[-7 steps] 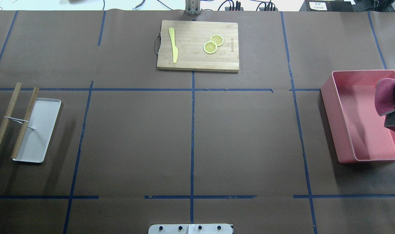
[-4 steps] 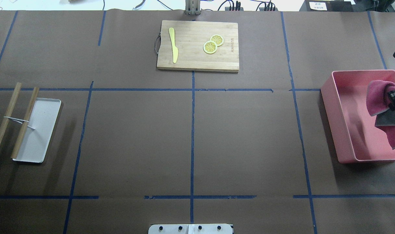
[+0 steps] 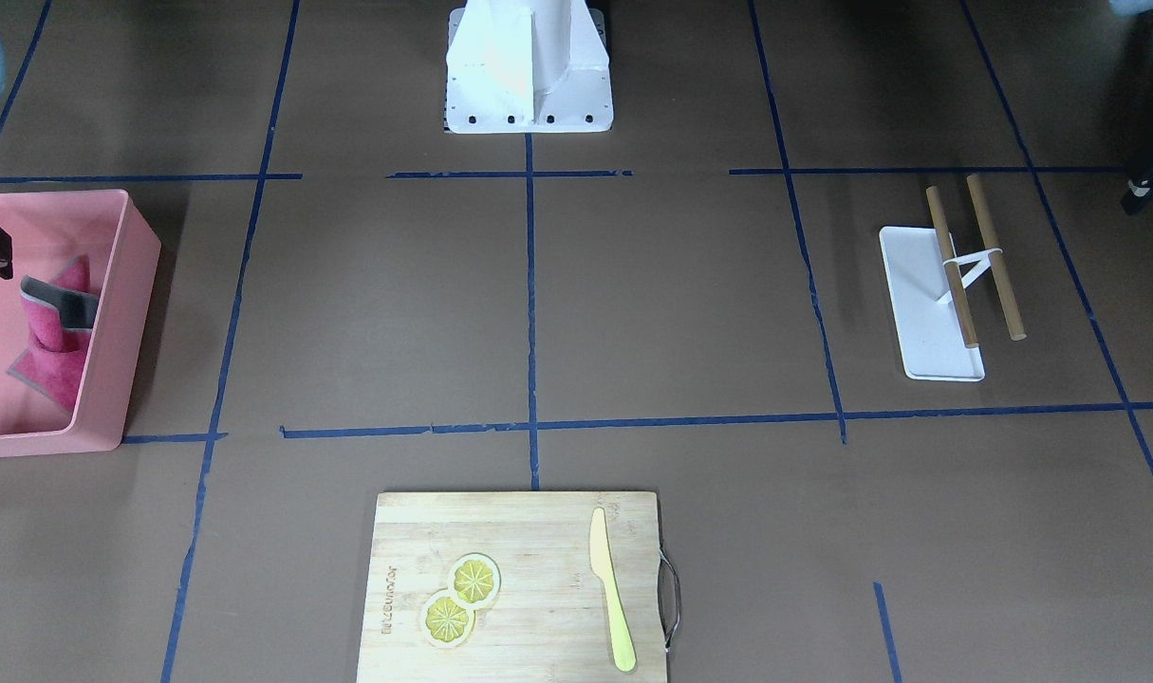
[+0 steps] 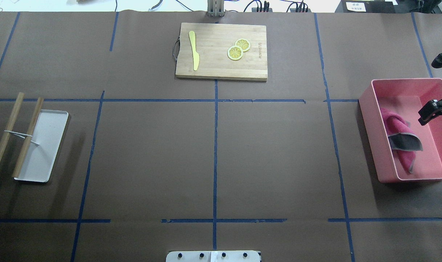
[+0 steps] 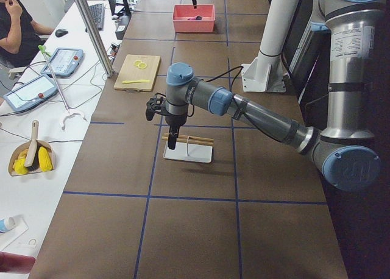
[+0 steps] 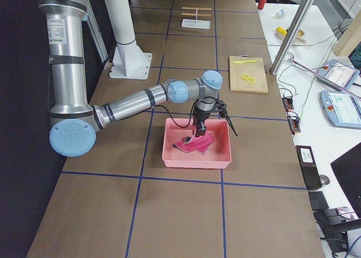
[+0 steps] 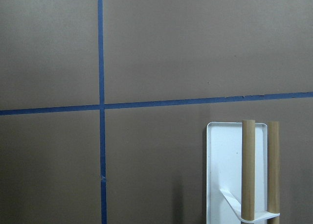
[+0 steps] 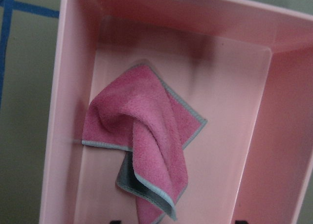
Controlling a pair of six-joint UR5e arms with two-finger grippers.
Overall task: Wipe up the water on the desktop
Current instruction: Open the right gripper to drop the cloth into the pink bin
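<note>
Brown tape-gridded desktop (image 4: 151,163) underlies everything. At its left edge, the left gripper (image 5: 172,142) hangs over a white rectangular tray (image 4: 50,145) bearing two wooden rods (image 4: 11,118); its jaw opening cannot be determined. A bamboo cutting board (image 4: 221,62) sits far-centre. Well apart at the right edge, the right gripper (image 4: 432,111) points down over a pink plastic bin (image 4: 373,127), jaws spread and empty, with a pink grey-edged cloth (image 4: 395,125) lying loose inside.

Looked like matt brown paper over the bench (image 4: 279,153), dull blue tape lines (image 4: 215,145). Saw fuzzy pink cloth (image 8: 142,136) with grey trim, smooth semi-glossy pink plastic bin (image 8: 68,111), grainy pale wood board (image 4: 213,65), smooth white tray (image 4: 50,145), wooden rods (image 4: 6,134).
</note>
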